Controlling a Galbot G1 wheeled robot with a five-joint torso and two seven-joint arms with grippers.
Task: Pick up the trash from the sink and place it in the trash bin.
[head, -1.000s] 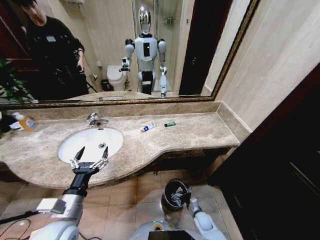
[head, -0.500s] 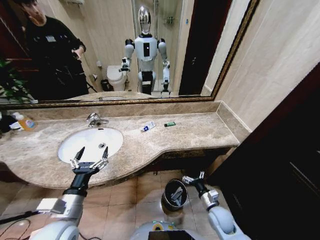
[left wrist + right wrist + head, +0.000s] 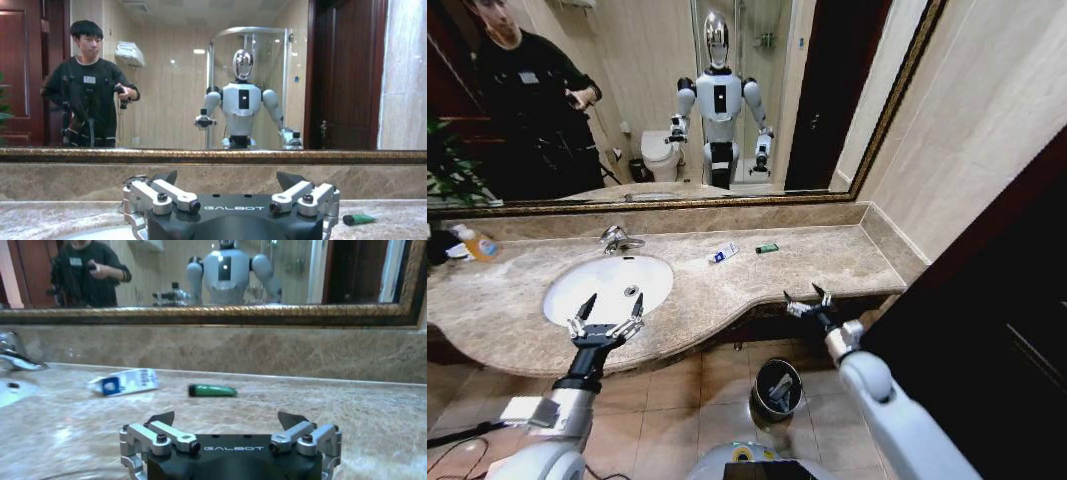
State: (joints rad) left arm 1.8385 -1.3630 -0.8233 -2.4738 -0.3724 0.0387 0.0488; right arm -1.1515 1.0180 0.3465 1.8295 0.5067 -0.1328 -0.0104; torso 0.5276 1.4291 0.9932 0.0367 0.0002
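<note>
The white oval sink (image 3: 592, 292) sits in the marble counter with its chrome faucet (image 3: 616, 239) behind it. A white packet with blue marks (image 3: 722, 254) (image 3: 123, 381) and a small dark-green piece (image 3: 767, 248) (image 3: 211, 390) (image 3: 358, 218) lie on the counter to the right of the sink. My left gripper (image 3: 605, 322) (image 3: 230, 180) hangs open over the sink's front edge, holding nothing. At the counter's front edge on the right, my right gripper (image 3: 807, 299) (image 3: 227, 419) is open and faces the two items. The black trash bin (image 3: 756, 392) stands on the floor below, with pale items inside.
A white-topped bottle of orange liquid (image 3: 477, 243) stands at the counter's far left. A wide mirror (image 3: 677, 100) lines the back wall. A dark wooden door (image 3: 987, 330) is close on the right. Tiled floor lies around the bin.
My right arm has risen from the trash bin on the floor to the counter's front edge. The left arm has stayed still over the sink.
</note>
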